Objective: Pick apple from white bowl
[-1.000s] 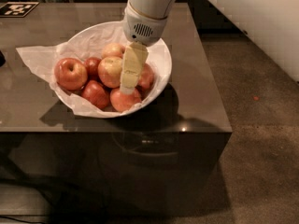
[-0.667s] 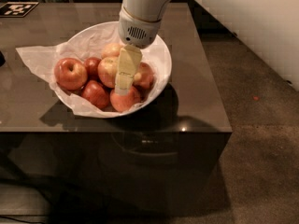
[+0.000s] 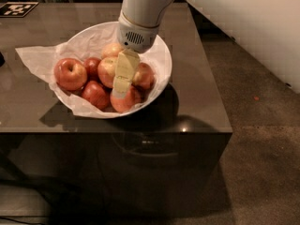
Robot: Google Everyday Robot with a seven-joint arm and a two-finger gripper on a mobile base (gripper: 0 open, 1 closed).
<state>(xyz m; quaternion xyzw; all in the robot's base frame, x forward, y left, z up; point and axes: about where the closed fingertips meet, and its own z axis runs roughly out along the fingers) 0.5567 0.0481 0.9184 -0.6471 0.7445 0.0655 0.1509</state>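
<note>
Dark, glossy bench point(image 3: 199, 95) on a dim brown floor. The apple point(image 3: 108, 71), pale yellow-green with a red blush, lies mid-heap in the white bowl point(image 3: 161, 60). The bowl stands towards the bench's right end, near the front edge.

The end effector point(image 3: 120, 89) hangs in the bowl, pointing down, its pale pad lying across the apple's right flank. That looks like lining up for a top-down grasp. It is released; cannot tell whether it touches the fruit.

Around the apple: a small dark red apple point(image 3: 92, 65) to its left, an unevenly red apple point(image 3: 70, 73) further left, and more red ones in front. Crumpled paper point(image 3: 33, 60) spills over the rim towards the bench's left edge.

Against 0.7 s ago, the end effector sits lower and slightly nearer the front edge. The apples and bowl have not shifted.
</note>
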